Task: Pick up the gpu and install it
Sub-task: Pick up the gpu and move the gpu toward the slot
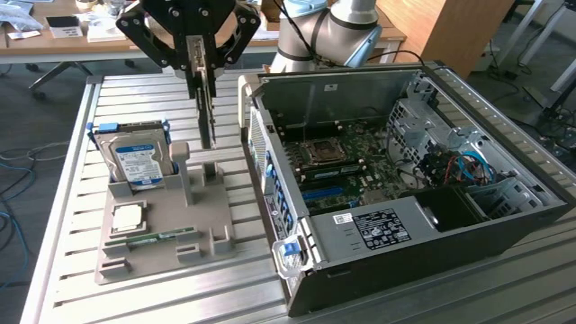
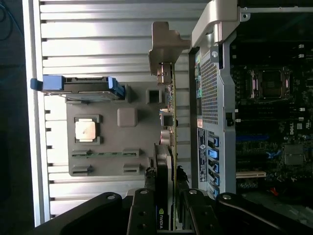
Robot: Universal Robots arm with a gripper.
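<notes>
Edgewise, gpu hangs gripped in end effector.

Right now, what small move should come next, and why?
Probably lift straight up to clear the holder and the open computer case: the hand grips the graphics card on edge, hanging just above the grey holder, and the case stands right beside it.

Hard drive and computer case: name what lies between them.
The gpu, gripped edge-on by the gripper, hangs between them over the gray holder tray, in the exterior view.
</notes>
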